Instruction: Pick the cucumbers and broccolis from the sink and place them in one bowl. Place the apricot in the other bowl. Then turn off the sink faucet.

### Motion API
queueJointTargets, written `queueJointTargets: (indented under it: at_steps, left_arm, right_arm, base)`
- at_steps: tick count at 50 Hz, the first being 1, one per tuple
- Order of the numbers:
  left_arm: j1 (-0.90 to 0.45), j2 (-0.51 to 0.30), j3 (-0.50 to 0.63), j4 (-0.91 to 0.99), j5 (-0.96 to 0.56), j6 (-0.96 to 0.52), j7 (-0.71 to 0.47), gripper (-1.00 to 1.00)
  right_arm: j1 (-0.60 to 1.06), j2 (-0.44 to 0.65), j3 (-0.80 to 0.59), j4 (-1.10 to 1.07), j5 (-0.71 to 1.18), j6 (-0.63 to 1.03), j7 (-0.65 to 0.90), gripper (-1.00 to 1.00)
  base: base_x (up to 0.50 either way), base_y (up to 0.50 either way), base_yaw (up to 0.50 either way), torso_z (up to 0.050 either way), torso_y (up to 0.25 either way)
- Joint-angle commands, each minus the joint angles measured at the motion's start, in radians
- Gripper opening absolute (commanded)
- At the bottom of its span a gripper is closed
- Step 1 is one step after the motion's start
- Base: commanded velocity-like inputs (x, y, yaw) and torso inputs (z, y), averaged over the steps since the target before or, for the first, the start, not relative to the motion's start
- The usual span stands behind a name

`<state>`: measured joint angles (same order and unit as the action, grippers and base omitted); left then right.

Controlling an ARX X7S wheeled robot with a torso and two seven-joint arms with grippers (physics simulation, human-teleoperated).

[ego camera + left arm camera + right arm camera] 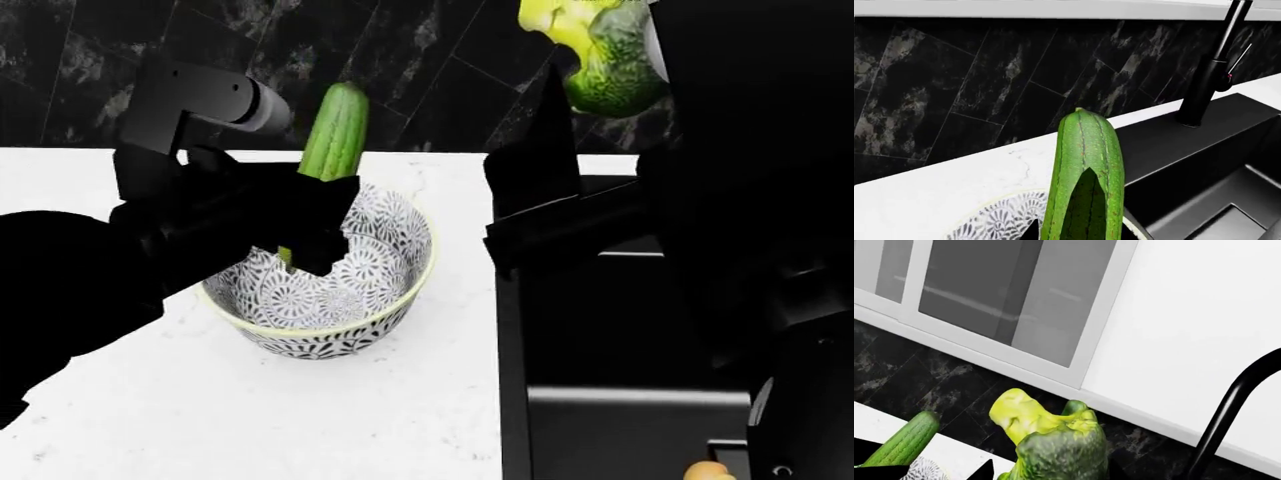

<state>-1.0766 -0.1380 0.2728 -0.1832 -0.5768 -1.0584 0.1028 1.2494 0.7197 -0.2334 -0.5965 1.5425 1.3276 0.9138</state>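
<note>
My left gripper (304, 235) is shut on a green cucumber (332, 133) and holds it tilted over the patterned bowl (394, 290) on the white counter. In the left wrist view the cucumber (1084, 180) stands up between the jaws above the bowl's rim (994, 222). My right gripper (561, 110) is shut on a broccoli (598, 50), raised high over the sink's left side. In the right wrist view the broccoli (1054, 445) fills the jaws. An orange apricot (707, 471) shows at the bottom, in the sink. The black faucet (1211, 75) stands behind the sink. The second bowl is out of view.
The black sink (627, 400) sits right of the bowl, set into the white counter (160, 400). A black tiled wall (427, 70) runs behind. A window (1001, 300) shows above the wall in the right wrist view.
</note>
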Motion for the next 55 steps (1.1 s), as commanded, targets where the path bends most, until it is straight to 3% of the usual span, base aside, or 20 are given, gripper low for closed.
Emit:
queueJointTargets:
  at_steps: [1, 19, 20, 31, 38, 49, 55]
  left_arm:
    - [-0.025, 0.023, -0.014, -0.091, 0.013, 0.034, 0.033, -1.00]
    - [-0.003, 0.011, 0.003, -0.070, -0.001, 0.035, 0.026, -1.00]
    - [-0.005, 0.013, -0.007, -0.038, -0.019, 0.000, 0.015, 1.00]
    - [0.008, -0.021, -0.051, 0.138, -0.088, -0.088, -0.028, 1.00]
    - [-0.044, -0.043, -0.181, 0.321, -0.175, -0.182, -0.108, 1.00]
    - [-0.044, -0.094, -0.337, 0.538, -0.282, -0.308, -0.208, 1.00]
    - [-0.039, -0.130, -0.404, 0.611, -0.322, -0.353, -0.244, 1.00]
  right_arm:
    - [-0.006, -0.010, 0.030, -0.007, -0.036, -0.009, -0.023, -1.00]
    - [-0.005, -0.006, 0.016, -0.007, -0.028, -0.021, -0.018, -1.00]
    - [-0.006, -0.007, 0.015, -0.006, -0.031, -0.022, -0.019, -1.00]
    - [-0.045, -0.004, 0.002, -0.009, -0.063, -0.041, -0.046, -1.00]
    - [-0.061, -0.015, -0.024, 0.000, -0.104, -0.051, -0.084, -1.00]
    - [0.015, -0.109, -0.166, 0.180, -0.279, -0.089, -0.298, -1.00]
    - [0.056, -0.169, -0.209, 0.282, -0.287, -0.093, -0.374, -1.00]
  base:
    - [0.00, 0.00, 0.00, 0.000, 0.000]
    - [0.00, 0.00, 0.00, 0.000, 0.001]
    - [0.00, 0.00, 0.00, 0.000, 0.000]
    - [0.00, 0.00, 0.00, 0.000, 0.000]
    - [0.00, 0.00, 0.00, 0.000, 0.000]
    - [0.00, 0.00, 0.00, 0.000, 0.000]
    - [0.00, 0.00, 0.00, 0.000, 0.000]
